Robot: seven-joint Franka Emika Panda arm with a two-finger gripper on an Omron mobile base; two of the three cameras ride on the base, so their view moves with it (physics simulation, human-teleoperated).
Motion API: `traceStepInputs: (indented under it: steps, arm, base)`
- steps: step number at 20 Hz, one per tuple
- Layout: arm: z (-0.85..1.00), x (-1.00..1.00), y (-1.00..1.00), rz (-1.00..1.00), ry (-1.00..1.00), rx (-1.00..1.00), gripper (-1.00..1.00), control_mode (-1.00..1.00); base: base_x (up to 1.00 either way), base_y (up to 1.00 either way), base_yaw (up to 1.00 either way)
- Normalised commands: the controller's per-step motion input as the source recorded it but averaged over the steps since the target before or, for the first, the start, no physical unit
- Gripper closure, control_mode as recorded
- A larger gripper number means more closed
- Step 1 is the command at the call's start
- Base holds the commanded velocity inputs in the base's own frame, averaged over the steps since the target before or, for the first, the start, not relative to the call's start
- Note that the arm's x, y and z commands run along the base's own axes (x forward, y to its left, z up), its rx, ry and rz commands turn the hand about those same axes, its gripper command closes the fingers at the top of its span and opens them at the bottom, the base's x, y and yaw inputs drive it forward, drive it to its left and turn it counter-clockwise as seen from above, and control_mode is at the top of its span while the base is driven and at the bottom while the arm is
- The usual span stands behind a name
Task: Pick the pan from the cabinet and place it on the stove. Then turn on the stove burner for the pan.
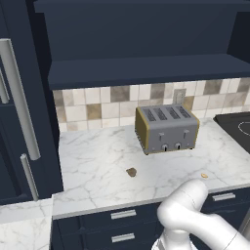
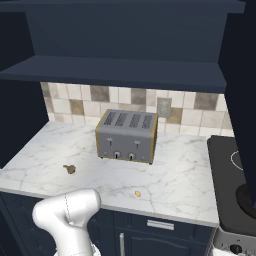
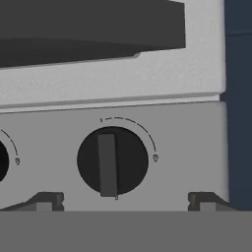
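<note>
In the hand view, a black round stove knob (image 3: pixel 112 161) on the silver front panel is close ahead, its bar upright. My gripper (image 3: pixel 125 203) is open, its fingertips (image 3: pixel 45 201) spread wider than the knob and just below it. The stove's black glass cooktop (image 1: pixel 234 127) (image 2: pixel 225 170) lies at the right of the counter. A dark rounded shape (image 2: pixel 247 197) on it at the picture's edge looks like the pan, mostly cut off. The navy cabinet shelf (image 1: pixel 146 68) (image 2: pixel 115 70) stands bare, with its open door (image 2: pixel 242 75) hanging at the right.
A silver four-slot toaster (image 1: pixel 167 128) (image 2: pixel 127 135) stands on the marble counter (image 1: pixel 97 166). Small crumbs (image 1: pixel 131 172) lie near the front edge. A second knob (image 3: pixel 2 162) shows at the left. Navy drawers (image 1: pixel 122 215) run below, and a tall door with silver handles (image 1: pixel 19 97) stands at left.
</note>
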Motion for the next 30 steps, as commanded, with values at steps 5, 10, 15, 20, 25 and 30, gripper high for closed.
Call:
traceStepInputs:
  steps: [5,10,15,20,25,30]
  arm:
    - [0.00,0.01,0.00,0.00,0.00,0.00,-1.00,-1.00]
    - [-0.01,0.10,-0.04,-0.01,0.00,0.07,-1.00,-1.00]
    - [-0.13,0.05,-0.07,0.00,0.00,0.07,-1.00,-1.00]
    - [-0.27,0.00,-0.13,0.00,-0.01,0.04,-1.00,-1.00]
    - [-0.20,0.01,-0.08,0.00,0.00,0.01,-1.00,-1.00]
    - [-0.04,0.15,0.00,0.01,-0.01,0.00,-1.00,-1.00]
  base:
    - [0.00,0.00,0.00]
    - [0.00,0.00,0.00]
    - [0.00,0.00,0.00]
    - [0.00,0.00,0.00]
    - [0.00,0.00,0.00]
    - [0.00,0.00,0.00]
